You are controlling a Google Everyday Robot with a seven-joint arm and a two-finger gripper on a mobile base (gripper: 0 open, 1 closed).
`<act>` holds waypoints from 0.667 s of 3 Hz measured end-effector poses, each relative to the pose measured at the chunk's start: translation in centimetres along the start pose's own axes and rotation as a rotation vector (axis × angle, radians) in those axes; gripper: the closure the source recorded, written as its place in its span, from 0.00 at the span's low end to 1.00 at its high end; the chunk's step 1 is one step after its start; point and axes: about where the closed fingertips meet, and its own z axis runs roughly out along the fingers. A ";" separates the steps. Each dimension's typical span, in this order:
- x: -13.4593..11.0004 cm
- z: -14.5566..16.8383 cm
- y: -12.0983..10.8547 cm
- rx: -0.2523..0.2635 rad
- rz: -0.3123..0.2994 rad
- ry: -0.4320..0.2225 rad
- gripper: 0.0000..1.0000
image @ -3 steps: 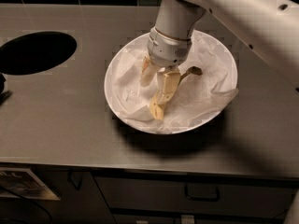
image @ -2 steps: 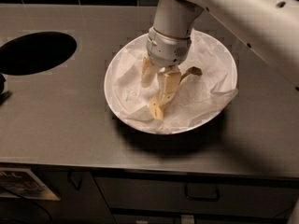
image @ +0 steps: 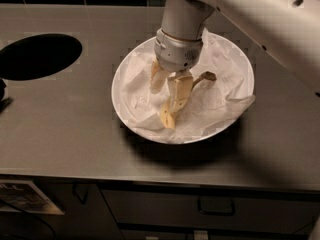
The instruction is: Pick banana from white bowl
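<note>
The claw (image: 166,96) hangs low inside the white bowl (image: 116,91), just above its middle. Its two cream fingers (image: 157,79) stand apart, with white paper (image: 220,99) showing in the gap between them. The finger on the 3 o'clock side lies against or over the banana (image: 169,118), and I cannot tell which. Nothing looks clamped.

The banana lies on the paper in the bowl. Its dark stem points to about 2 o'clock from the claw and its pale end to about 6 o'clock. The bowl sits on a steel counter (image: 75,119), with a dark oval hole (image: 40,56) well apart at 9 o'clock.

As I judge it, the reach into the bowl is done. Closing on the banana and lifting it clear of the rim are left to do, since the banana rests on the paper.
</note>
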 end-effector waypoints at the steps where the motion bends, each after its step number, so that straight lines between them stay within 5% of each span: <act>1: 0.4 0.1 0.0 0.004 -0.010 0.007 0.46; 2: 1.1 0.4 0.3 0.006 -0.012 0.014 0.46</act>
